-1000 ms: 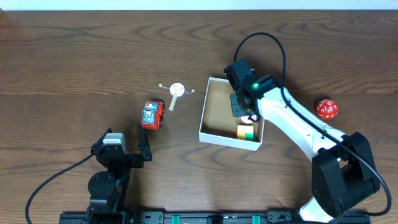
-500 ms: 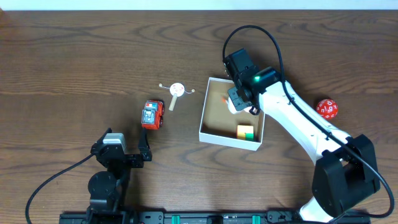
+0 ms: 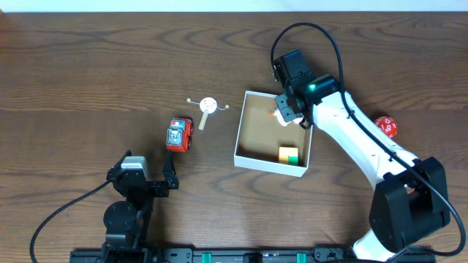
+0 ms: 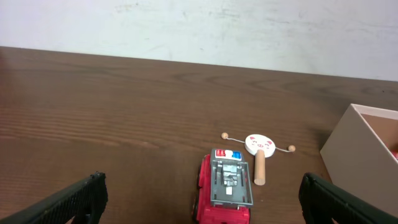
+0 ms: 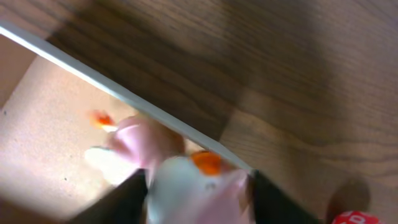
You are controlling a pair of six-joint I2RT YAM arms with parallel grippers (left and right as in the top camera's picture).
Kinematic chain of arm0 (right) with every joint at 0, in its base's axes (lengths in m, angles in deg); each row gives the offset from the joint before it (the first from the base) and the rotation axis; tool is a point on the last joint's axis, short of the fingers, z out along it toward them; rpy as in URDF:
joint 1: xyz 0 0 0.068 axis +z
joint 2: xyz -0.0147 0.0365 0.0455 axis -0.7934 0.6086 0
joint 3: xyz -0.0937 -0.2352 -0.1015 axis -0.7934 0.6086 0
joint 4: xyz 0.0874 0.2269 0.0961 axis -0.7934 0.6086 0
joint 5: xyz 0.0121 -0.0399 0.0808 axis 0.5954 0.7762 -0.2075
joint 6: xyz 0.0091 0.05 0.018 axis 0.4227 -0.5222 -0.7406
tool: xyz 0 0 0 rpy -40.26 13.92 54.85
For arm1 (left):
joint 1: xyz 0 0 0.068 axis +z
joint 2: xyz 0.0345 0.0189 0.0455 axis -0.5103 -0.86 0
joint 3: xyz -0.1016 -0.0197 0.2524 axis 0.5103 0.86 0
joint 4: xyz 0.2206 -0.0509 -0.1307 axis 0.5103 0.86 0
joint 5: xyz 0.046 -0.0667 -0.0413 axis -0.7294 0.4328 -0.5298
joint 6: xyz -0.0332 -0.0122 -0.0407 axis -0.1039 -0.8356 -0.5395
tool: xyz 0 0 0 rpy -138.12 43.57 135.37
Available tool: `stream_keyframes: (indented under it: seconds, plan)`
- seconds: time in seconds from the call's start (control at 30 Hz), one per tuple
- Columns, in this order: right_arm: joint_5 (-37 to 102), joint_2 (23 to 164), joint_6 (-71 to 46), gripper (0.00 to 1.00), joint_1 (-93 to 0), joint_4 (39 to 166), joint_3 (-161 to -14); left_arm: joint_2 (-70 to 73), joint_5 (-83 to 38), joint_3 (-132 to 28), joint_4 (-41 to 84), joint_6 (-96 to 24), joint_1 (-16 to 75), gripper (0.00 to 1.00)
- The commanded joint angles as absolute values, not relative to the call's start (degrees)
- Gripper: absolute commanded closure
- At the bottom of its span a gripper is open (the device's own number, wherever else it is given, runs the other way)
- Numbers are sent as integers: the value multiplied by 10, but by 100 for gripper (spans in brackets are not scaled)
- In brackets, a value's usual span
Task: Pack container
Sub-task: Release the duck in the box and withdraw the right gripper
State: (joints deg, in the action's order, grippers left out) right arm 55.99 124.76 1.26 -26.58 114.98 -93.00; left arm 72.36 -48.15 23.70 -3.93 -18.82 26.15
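— So, from overhead, where is the container (image 3: 268, 165)?
— Right of the middle of the table (image 3: 88, 66), with a yellow-green block (image 3: 289, 154) inside. The right gripper (image 3: 287, 111) hangs over its far right corner. The left gripper (image 3: 141, 175) is well apart from it, and its fingers are wide.
— And the left wrist view?
— Fingers (image 4: 74, 199) fully apart, nothing between them. A red police car (image 4: 225, 186) and a rattle drum (image 4: 260, 146) lie ahead.
— Right wrist?
— Blurred. Fingers (image 5: 127, 199) stand apart with a pink-white toy (image 5: 186, 180) between, at the container's rim. Whether they press it, I cannot tell.
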Motion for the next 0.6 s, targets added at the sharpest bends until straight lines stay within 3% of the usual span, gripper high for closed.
stream_keyframes:
  seconds: [0.0,0.3,0.57]
  plan:
    - [568,1241,20,32,-268,1151,-941,727,-486,241,-23,-181,264,2]
    - [569,1241,12,30,-270,1148,-942,727,-486,241,-23,-181,264,2]
    - [569,1204,-109,37,-332,1195,-943,727,-486,241,-23,-181,264,2]
